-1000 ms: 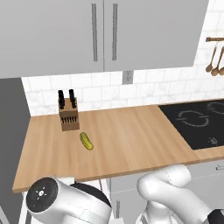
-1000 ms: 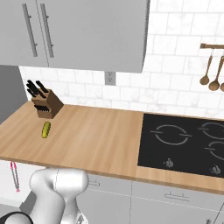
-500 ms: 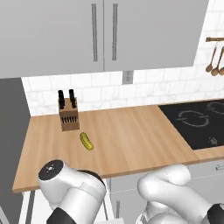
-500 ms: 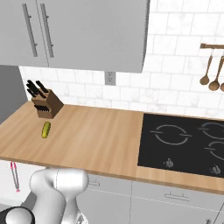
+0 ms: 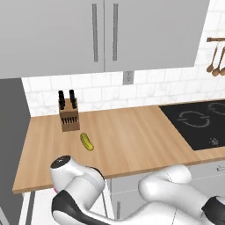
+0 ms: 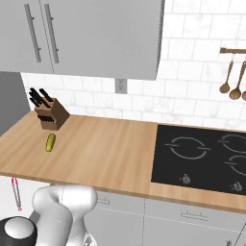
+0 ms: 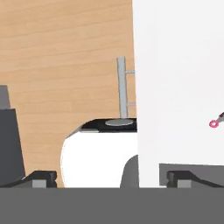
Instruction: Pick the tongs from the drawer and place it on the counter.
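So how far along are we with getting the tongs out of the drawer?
Done: the white-lined drawer looks open. In hand: nothing yet; the slim grey tongs with pink handle and tips lie inside it, and the gripper sits open with nothing between its tips, the tongs' pink end off to one side in the hand view. Left: grasp, lift, and set them on the light-brown wooden counter.

White arm (image 5: 79,184) seemingly higher, rightward — nothing else.

The tongs (image 6: 16,193), slim grey arms with pink ends, lie in the open white drawer (image 6: 9,202) below the front edge of the wooden desk (image 6: 110,153), lengthwise front to back
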Available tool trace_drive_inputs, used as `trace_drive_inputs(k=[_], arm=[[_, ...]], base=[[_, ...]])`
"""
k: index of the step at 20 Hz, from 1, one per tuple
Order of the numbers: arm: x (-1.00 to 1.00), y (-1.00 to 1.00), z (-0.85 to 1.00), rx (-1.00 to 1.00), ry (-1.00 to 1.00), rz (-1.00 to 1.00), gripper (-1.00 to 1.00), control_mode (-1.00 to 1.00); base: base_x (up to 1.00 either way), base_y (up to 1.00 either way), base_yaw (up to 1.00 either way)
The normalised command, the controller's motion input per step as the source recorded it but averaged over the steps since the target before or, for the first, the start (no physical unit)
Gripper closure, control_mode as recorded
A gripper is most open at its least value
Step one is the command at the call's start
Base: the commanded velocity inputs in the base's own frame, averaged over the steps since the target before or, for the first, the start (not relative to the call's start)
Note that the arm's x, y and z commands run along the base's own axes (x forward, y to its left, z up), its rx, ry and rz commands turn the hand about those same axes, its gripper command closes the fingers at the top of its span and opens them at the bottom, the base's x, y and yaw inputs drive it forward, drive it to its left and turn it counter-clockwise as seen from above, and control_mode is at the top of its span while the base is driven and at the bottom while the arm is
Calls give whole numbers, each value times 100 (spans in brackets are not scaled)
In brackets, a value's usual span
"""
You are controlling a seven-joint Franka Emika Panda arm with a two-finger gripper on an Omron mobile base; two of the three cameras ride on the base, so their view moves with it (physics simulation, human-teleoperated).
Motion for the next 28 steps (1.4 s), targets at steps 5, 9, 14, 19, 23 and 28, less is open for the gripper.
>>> trace_drive_inputs(k=[5, 9, 14, 19, 23, 28], arm=[[37, 0, -42, -9, 16, 11, -100, -100], [19, 0, -44, -7, 13, 10, -100, -100], [2, 0, -45, -7, 17, 12, -100, -100], [-29, 0, -38, -6, 21, 13, -100, -100], [-66, 0, -34, -5, 21, 12, -100, -100], [-87, 0, -30, -3, 18, 13, -100, -100]], base=[[0, 0, 0], [0, 0, 0], [0, 0, 0], [0, 0, 0], [0, 0, 0], [0, 0, 0]])
